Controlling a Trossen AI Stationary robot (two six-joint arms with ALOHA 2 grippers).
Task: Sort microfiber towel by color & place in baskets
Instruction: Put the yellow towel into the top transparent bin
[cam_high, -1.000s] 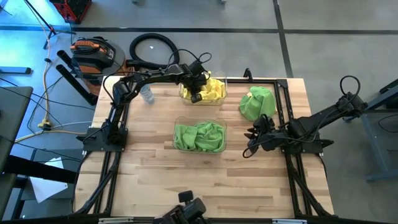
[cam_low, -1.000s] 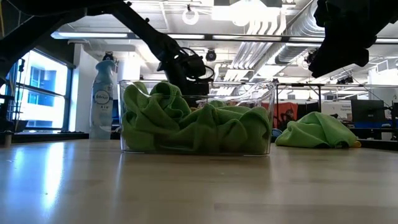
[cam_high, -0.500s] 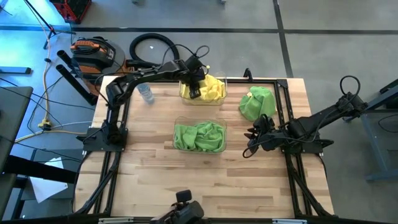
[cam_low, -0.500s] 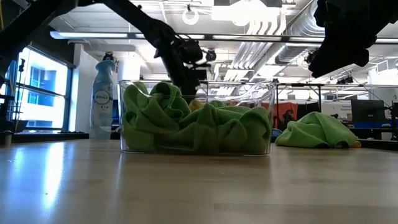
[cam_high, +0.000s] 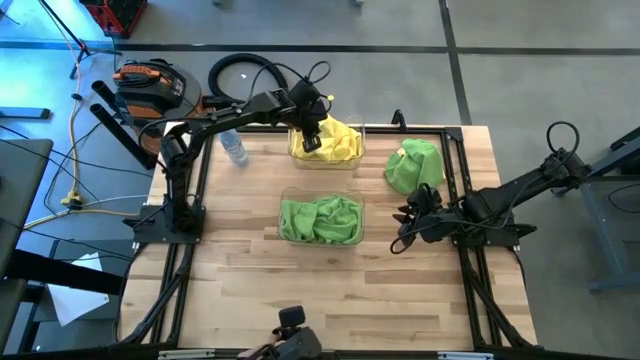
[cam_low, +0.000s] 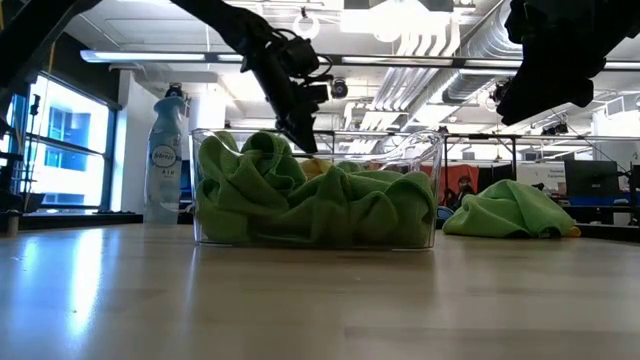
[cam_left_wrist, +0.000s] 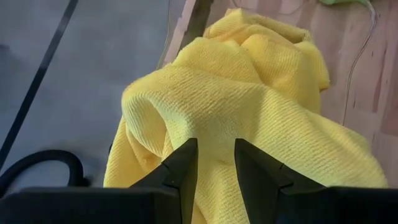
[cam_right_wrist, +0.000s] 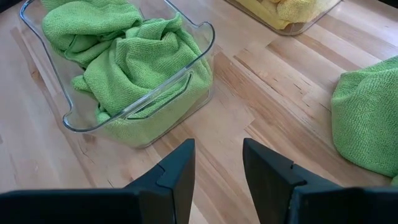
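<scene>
My left gripper (cam_high: 309, 141) hangs open over the far basket (cam_high: 362, 131), above the heap of yellow microfiber towels (cam_left_wrist: 249, 93) in it, fingers pointing down. I see no cloth between the fingers. The near basket (cam_high: 281, 200) holds bunched green towels (cam_high: 320, 219). One more green towel (cam_high: 412, 165) lies crumpled on the table near the right edge. My right gripper (cam_high: 405, 214) waits open above the table between the near basket and that loose towel.
A clear spray bottle with a blue cap (cam_high: 235, 150) stands near the table's far left corner, left of the yellow basket. Bare wood lies along the near side and the left side. In the right wrist view the near basket's rim (cam_right_wrist: 208, 37) and loose green towel (cam_right_wrist: 367, 118) show.
My left gripper has risen from the yellow towels in the far basket and drifted a little toward the far edge, tipping to point a little less steeply down. The yellow heap stays in the basket. The right arm has kept still.
</scene>
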